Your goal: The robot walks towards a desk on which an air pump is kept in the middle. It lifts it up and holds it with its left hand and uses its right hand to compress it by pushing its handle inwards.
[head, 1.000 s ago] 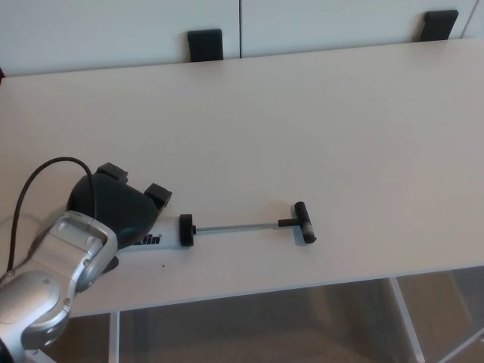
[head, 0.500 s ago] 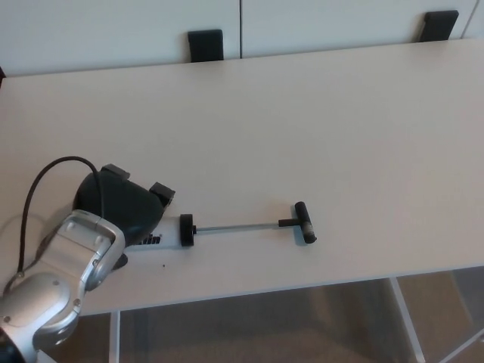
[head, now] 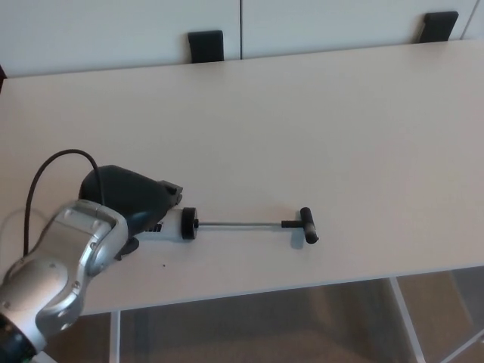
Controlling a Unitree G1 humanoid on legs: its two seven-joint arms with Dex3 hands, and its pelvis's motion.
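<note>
The air pump point(head: 172, 224) lies on the pale desk point(head: 302, 121) near its front edge, left of the middle. Its white barrel ends in a black cap point(head: 188, 224). A thin metal rod point(head: 242, 223) runs right from the cap, fully drawn out, to a black T-handle point(head: 308, 224). My left hand point(head: 128, 199) lies over the barrel's left part, with its fingers curled down around it. That end of the barrel is hidden under the hand. The pump still rests on the desk. My right hand does not show.
My silver left forearm point(head: 64, 268) with a black cable loop point(head: 41, 178) comes in at the lower left. Two black brackets stand at the desk's far edge. The front edge point(head: 302, 283) runs just below the pump, with floor beneath.
My left hand has moved right and dropped over the barrel, its fingers going from raised to curled around it. The pump has shifted slightly to the right.
</note>
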